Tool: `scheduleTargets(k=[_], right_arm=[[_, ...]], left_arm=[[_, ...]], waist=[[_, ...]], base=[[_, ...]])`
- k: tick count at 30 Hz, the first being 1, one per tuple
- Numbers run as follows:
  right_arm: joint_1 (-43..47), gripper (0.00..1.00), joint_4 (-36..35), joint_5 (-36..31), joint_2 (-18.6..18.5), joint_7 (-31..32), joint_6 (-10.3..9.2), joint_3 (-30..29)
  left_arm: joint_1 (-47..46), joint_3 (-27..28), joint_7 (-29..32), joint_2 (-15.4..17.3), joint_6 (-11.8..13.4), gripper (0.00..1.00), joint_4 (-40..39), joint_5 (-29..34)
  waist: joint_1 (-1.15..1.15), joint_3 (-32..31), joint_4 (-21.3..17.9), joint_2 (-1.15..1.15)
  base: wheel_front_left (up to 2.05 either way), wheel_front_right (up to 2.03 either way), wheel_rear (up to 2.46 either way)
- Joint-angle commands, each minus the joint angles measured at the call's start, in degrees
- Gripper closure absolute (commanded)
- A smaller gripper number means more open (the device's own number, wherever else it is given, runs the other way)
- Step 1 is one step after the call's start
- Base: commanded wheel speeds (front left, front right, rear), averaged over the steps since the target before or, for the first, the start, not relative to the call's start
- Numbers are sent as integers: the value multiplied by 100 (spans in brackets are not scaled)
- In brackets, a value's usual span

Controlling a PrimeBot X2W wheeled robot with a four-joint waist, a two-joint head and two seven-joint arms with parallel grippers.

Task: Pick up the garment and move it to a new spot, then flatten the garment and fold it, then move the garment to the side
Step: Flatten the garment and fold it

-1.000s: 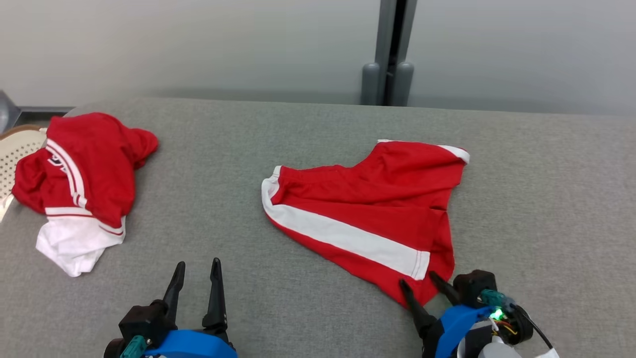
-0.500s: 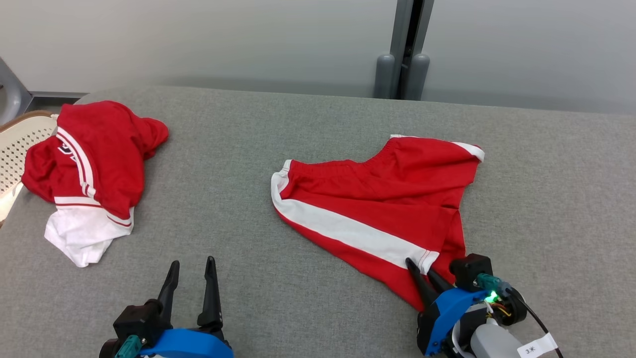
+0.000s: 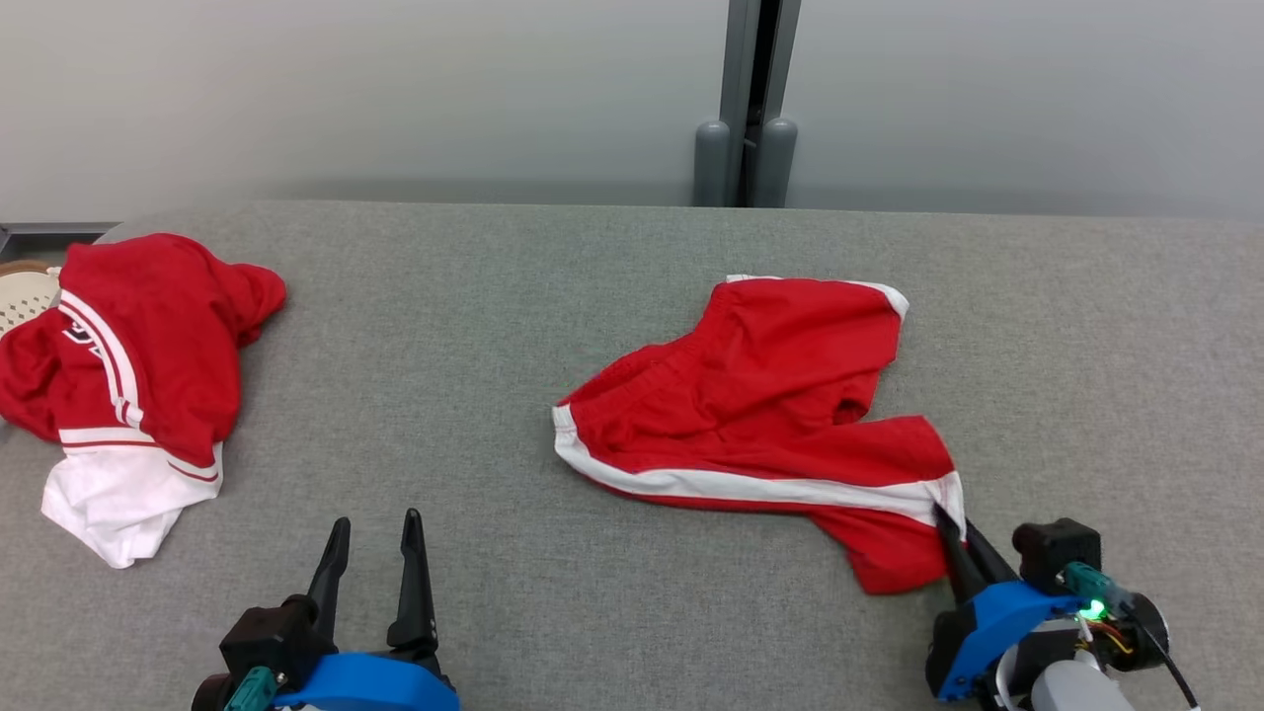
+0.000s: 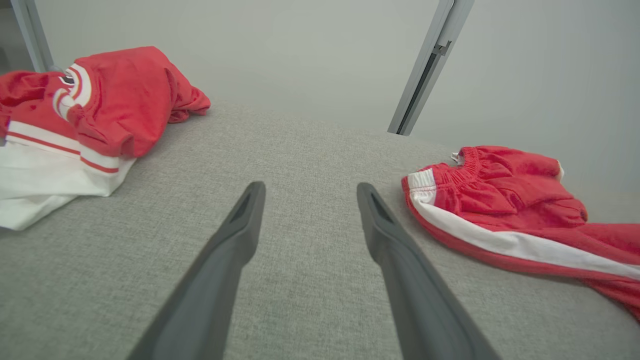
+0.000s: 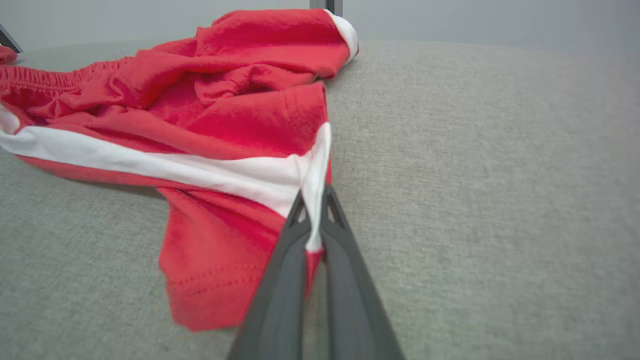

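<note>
Red shorts [image 3: 770, 395] lay rumpled on grey table [image 3: 494, 286]; right gripper [image 3: 951, 519] fingers clamped their white-striped hem, left gripper [image 3: 376, 520] fingers spread apart.

Left gripper [image 3: 376, 518] points forward, fingers [image 3: 415, 573] spread wide — right gripper [image 3: 950, 518] pinched together, angled leftward.

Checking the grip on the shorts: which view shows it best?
Right wrist view: right gripper pinches the shorts' white hem, close up. Head view shows that pinch small; left wrist view, the waistband end.
</note>
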Motion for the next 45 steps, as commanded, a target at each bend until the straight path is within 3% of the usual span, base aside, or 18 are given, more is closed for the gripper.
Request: scheduleTargets(k=[1,5,6,8,9,26,45], right_arm=[[115,100,-96,-111,-17,-29,1,-132],[279,100,-364,-462,-20,-30,1,-529],[307,94,-437,-534,-13,-31,1,-599],[370,38,-598,-608,14,-31,1,-688],[400,0,-662,-629,24,-30,1,-717],[901,0,-1752,-330,68,-27,1,-618],[1062,0,-2116,27,67,-27,1,-410]], left_arm=[[-11,-3,-28,-1,3,0,-10,4],[-45,-14,-28,-1,-6,0,12,9],[-54,-17,-28,-2,-9,0,17,12],[-74,-28,-28,-1,-22,0,24,22],[-86,-37,-28,-2,-29,0,22,31],[-294,-482,-28,-2,-125,0,-110,97],[-192,-613,-28,-2,-70,0,-39,72]], waist=[[0,-5,-19,0],[0,-2,-63,0],[0,-2,-72,0],[0,-4,-91,0],[0,-5,-101,0],[0,-120,-214,0],[0,-270,-210,0]], base=[[0,0,0],[0,0,0],[0,0,0],[0,0,0],[0,0,0],[0,0,0],[0,0,0]])
